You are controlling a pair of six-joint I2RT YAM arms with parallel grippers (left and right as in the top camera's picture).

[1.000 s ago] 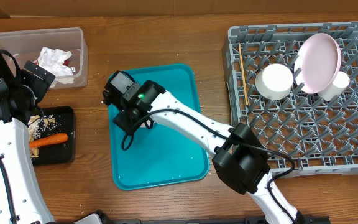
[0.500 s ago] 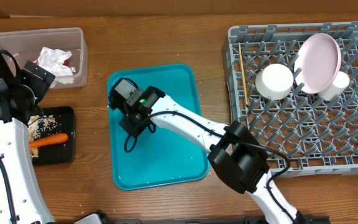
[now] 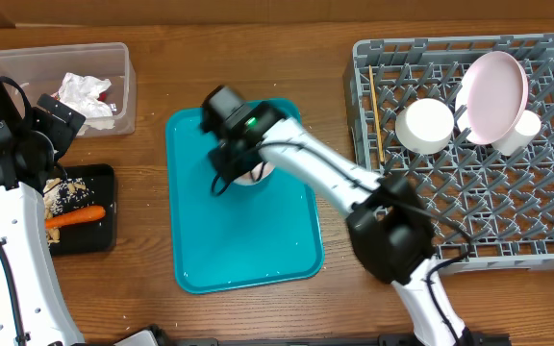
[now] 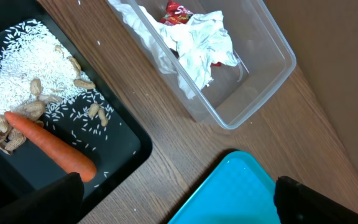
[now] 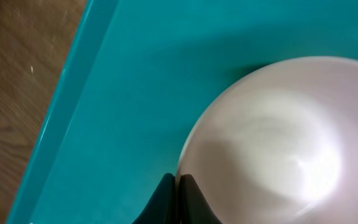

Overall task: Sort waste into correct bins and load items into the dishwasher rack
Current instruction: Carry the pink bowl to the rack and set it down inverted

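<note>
Right end effector (image 5: 178, 186) has swung from the teal tray's (image 3: 248, 240) left side to its top, pinching a pale bowl's (image 5: 272, 143) rim. I judge it's rack-bound (image 3: 469, 192). Left end effector (image 4: 176, 202) hangs spread, empty, near black tray (image 4: 120, 140).

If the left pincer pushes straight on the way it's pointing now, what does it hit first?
Probably the wooden table, in the strip between the shallow black rectangular tray and the teal serving tray. The open left pincer straddles that strip; depth is unclear, so the teal tray's corner might come first.
</note>
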